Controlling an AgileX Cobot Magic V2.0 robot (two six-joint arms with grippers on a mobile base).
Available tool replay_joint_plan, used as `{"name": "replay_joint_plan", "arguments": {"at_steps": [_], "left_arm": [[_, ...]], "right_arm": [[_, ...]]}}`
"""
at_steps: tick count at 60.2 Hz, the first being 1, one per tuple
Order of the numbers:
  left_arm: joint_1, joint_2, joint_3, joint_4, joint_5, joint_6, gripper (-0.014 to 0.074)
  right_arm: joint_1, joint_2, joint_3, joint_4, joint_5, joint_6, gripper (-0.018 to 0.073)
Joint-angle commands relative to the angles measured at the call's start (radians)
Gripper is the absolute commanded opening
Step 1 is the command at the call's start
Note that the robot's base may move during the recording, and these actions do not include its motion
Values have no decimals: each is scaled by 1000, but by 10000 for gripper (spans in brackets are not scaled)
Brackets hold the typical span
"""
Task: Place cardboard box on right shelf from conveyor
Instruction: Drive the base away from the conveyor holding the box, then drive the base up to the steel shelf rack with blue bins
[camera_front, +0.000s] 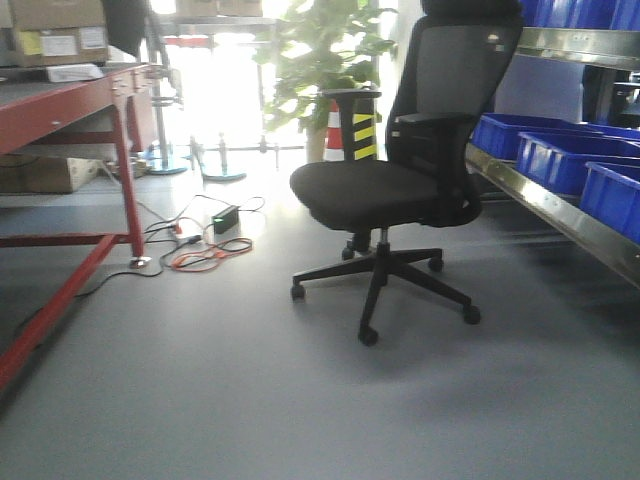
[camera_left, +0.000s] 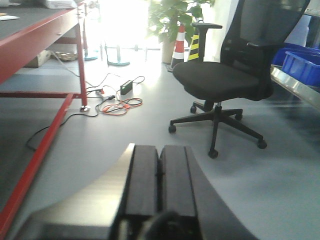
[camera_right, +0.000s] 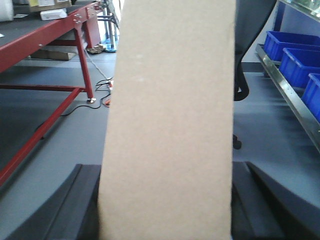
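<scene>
Grey floor (camera_front: 200, 400) stretches out ahead of me, with a black office chair (camera_front: 400, 190) standing in the middle of it, a red-legged table (camera_front: 60, 110) off to my left and the right shelf (camera_front: 540, 205) running away along my right, its shiny steel lip carrying a row of blue bins (camera_front: 560, 160). My right gripper (camera_right: 165, 172) is clamped on the cardboard box (camera_right: 170, 125), one dark finger (camera_right: 75, 205) showing on either side of it. The box is off any surface, carried in the air. Its long axis runs straight out from my wrist, so it fills the centre of that wrist view from bottom to top. The relation that matters is this: the shelf lies to the right of the box and a little ahead, its lip slanting away from me, while the box points down the aisle toward the chair. I judge the box must swing rightward and clear the bins before it can be set down. My right arm is the nearer one and has the load. My left gripper (camera_left: 159, 150) has its pads pressed together on nothing. The box face I can see is plain tan, smooth and unmarked, with straight edges; the front view does not show it.
</scene>
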Motion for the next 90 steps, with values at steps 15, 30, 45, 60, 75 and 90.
{"name": "replay_joint_plan", "arguments": {"at_steps": [15, 30, 45, 60, 75, 90], "left_arm": [[-4, -16, 9, -6, -84, 0, -116], [-4, -16, 9, -6, -84, 0, -116], [-4, -16, 9, -6, -84, 0, -116], [-4, -16, 9, -6, -84, 0, -116], [-4, -16, 9, -6, -84, 0, -116], [-4, -16, 9, -6, -84, 0, -116]], "right_arm": [[-2, 15, -25, -3, -102, -9, 203], [-2, 15, -25, -3, -101, -9, 203], [-2, 15, -25, -3, -101, -9, 203], [-2, 15, -25, -3, -101, -9, 203], [-2, 15, -25, -3, -101, -9, 203], [-2, 15, -25, -3, -101, -9, 203]]}}
